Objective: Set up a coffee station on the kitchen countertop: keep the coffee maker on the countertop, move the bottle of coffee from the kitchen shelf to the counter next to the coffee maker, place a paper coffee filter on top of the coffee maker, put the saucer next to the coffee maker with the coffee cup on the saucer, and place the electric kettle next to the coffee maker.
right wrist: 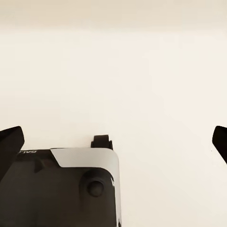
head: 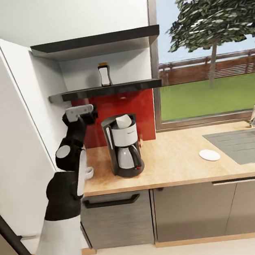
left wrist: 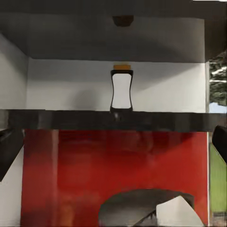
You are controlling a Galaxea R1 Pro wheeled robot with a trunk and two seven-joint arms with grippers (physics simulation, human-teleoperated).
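Step in hand: judged to be the reach for the bottle of coffee [head: 104, 74], which stands upright on the kitchen shelf [head: 105, 90], above and just behind the coffee maker [head: 123, 145].
Left end effector [head: 89, 113]: raised below the shelf, left of the coffee maker; released, with both fingertips spread wide at the edges of the left wrist view and nothing between them.
Right end effector [right wrist: 113, 142]: released; its fingertips sit wide apart over a plain pale background and part of the robot's own body.
Approach: raise the left end effector above the shelf edge before advancing, so the fingers do not strike the shelf front.
Alignment: the bottle sits near the centre line of the left wrist view; hold that line.
Grasp zone: close on the narrow waist, below the orange-yellow cap.
Withdrawal: lift slightly and draw straight out, clear of the paper coffee filter [head: 123, 121] on top of the machine.
Placement: set it on the surface [head: 177, 156] beside the machine.
Other items: saucer [head: 209, 155] lies well to the right, near the sink [head: 245, 143].
Partly hidden: a small white object [head: 88, 172], possibly the coffee cup, is mostly covered by the left arm.
Uncertain: bottle depth on the shelf cannot be judged.
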